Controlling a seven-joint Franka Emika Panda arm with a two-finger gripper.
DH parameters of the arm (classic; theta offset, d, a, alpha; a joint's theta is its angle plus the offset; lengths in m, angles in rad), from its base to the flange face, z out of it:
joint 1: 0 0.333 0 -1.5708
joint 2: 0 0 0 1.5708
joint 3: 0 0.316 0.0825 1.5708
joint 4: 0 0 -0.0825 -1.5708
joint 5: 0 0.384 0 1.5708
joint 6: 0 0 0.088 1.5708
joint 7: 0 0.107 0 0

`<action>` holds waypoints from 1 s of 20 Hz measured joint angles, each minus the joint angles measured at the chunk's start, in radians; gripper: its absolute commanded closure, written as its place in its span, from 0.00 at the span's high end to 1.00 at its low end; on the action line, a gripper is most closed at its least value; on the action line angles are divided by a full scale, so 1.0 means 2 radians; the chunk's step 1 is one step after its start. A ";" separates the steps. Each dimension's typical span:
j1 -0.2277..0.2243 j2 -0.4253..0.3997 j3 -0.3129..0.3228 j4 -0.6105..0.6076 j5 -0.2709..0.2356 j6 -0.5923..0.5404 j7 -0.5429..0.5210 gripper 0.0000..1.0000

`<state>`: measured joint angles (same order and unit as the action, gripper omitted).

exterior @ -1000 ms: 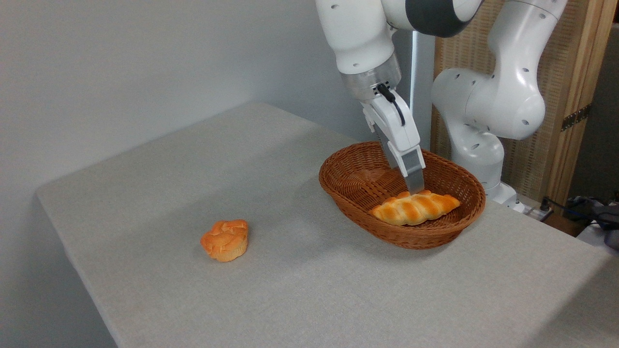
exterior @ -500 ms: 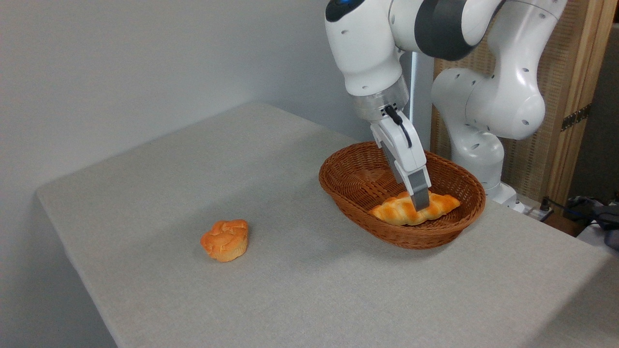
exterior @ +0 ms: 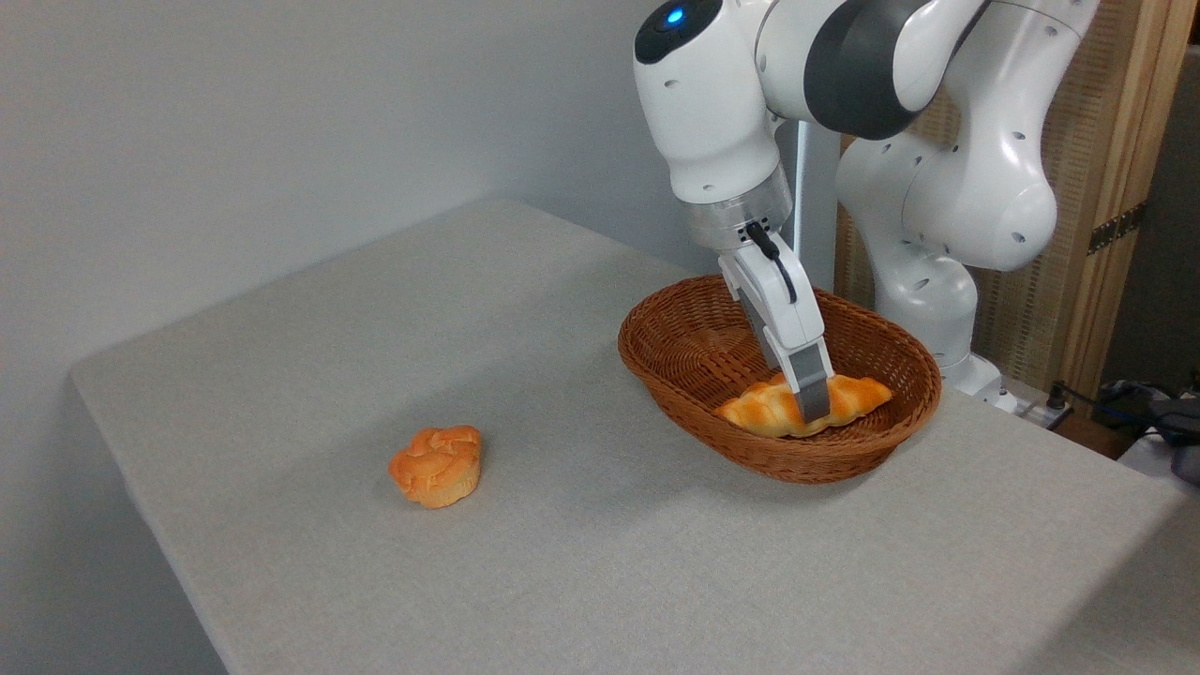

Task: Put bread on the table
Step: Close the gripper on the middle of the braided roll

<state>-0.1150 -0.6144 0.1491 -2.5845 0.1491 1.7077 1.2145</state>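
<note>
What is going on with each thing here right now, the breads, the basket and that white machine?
Bread: lying inside the basket, not yet on the table.
Tool: lowered over the bread's middle, one finger in front of it; whether it grips cannot be told.
Basket: upright on the table, holding only the bread.
Small bun: resting on the table, apart from the basket.
Table: covered in grey cloth.

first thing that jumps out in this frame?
The white robot arm reaching down into the brown wicker basket at right of centre, its gripper down around the middle of the braided bread lying inside. Next, the small orange bun sitting alone on the grey cloth table, well left of the basket.
</note>
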 measured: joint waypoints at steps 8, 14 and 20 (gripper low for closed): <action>0.000 0.001 0.000 -0.027 0.002 0.034 0.000 0.99; 0.000 0.001 0.000 -0.028 0.002 0.035 0.000 0.76; 0.000 0.004 0.000 -0.028 0.002 0.035 0.000 0.52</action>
<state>-0.1153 -0.6055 0.1492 -2.6408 0.1527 1.7785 1.2145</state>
